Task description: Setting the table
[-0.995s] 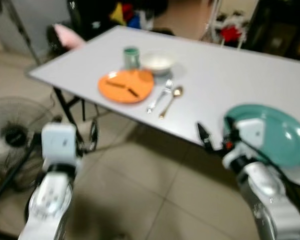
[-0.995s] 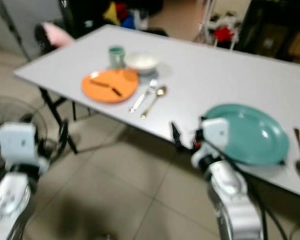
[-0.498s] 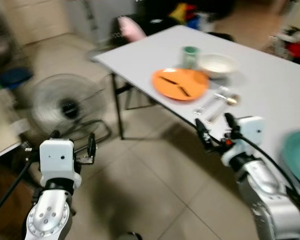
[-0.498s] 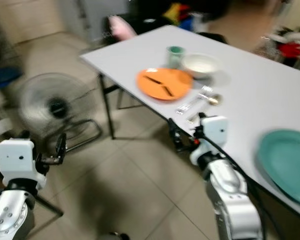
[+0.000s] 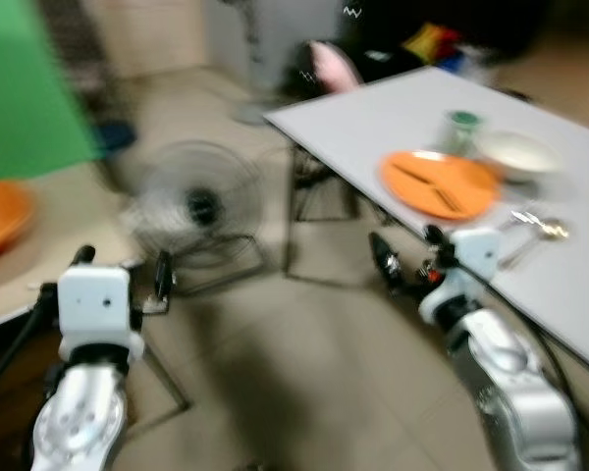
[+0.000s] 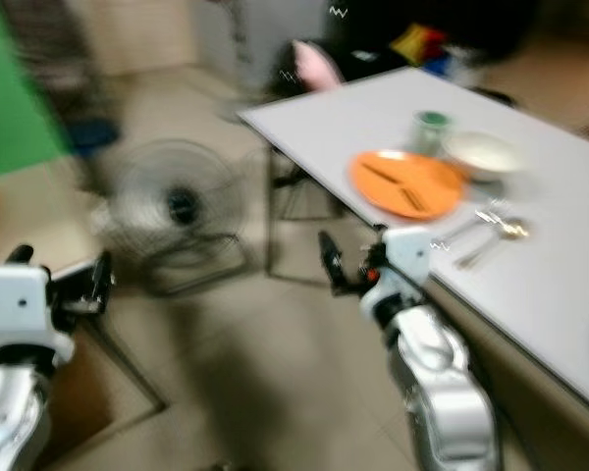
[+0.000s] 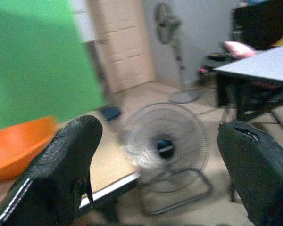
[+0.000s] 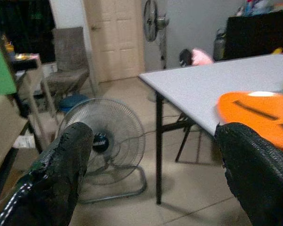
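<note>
From my head, blurred: my right gripper (image 5: 404, 265) hangs at the table (image 5: 393, 123) edge, the orange plate (image 5: 439, 183) just beyond it. My left gripper (image 7: 155, 155) gapes wide, empty, a fan (image 7: 164, 143) ahead. My right fingers (image 8: 61, 165) are spread too, plate (image 8: 259, 113) ahead.

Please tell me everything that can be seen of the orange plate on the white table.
The orange plate is round, flat and shallow, plain in colour, and looks like plastic. It lies level on the white table, near the edge facing the robot. Two thin dark sticks, maybe chopsticks, lie across it. A green cup and a white bowl stand just behind it; blur hides whether they touch.
</note>
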Motion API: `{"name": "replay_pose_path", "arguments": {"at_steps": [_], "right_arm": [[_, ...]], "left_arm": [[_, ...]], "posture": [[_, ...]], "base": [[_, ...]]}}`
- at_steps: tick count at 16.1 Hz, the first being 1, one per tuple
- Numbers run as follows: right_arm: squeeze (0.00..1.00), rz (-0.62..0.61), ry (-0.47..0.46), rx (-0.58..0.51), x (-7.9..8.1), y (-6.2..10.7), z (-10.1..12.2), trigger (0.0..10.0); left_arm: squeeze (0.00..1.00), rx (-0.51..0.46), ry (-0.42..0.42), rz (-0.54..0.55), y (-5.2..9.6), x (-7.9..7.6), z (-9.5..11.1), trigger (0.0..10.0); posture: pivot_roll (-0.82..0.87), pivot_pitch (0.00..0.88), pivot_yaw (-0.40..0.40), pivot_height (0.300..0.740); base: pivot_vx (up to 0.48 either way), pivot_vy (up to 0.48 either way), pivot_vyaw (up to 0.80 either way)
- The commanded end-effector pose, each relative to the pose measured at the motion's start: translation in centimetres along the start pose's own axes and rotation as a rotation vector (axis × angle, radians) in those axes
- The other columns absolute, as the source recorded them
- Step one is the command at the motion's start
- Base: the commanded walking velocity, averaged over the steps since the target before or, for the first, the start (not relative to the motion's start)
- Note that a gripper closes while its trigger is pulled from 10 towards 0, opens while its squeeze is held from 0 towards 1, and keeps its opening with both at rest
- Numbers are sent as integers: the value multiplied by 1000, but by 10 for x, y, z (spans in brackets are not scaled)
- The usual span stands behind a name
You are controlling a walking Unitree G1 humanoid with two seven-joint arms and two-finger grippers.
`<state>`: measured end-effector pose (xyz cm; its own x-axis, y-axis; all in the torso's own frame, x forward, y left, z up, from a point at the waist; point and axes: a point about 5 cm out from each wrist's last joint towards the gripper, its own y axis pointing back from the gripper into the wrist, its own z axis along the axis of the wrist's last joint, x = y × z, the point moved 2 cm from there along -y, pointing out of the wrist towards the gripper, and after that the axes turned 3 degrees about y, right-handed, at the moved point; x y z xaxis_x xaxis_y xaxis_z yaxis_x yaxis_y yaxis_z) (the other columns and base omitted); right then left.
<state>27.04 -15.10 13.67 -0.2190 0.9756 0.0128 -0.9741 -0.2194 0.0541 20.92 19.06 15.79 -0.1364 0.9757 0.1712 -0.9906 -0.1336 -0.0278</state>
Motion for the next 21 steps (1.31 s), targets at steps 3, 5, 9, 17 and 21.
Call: {"name": "replay_pose_path", "arguments": {"at_steps": [3, 5, 9, 17, 21], "right_arm": [[0, 17, -33, 6, 7, -3, -1, 10000], [0, 19, -38, 5, 8, -6, -1, 10000], [0, 68, -72, 15, 17, -9, -2, 10000], [0, 113, -102, 36, 22, -18, -3, 10000], [0, 126, -120, 42, 24, -21, -5, 10000]], "left_arm": [[0, 4, -29, 15, 4, 6, 3, 10000], [0, 6, -26, 14, 4, 6, 3, 10000], [0, 0, 31, 49, 8, 8, 7, 10000], [0, 1, 28, 110, 17, 24, 9, 10000], [0, 0, 23, 100, 17, 23, 9, 10000]], "posture": [[-1, 0, 19, 740], [-2, 0, 16, 740], [7, 0, 4, 740], [43, 0, -23, 740], [59, 0, -27, 740]], "base": [[0, 301, 800], [0, 291, 800], [0, 71, 600], [200, 0, 0], [370, 0, 0]]}}
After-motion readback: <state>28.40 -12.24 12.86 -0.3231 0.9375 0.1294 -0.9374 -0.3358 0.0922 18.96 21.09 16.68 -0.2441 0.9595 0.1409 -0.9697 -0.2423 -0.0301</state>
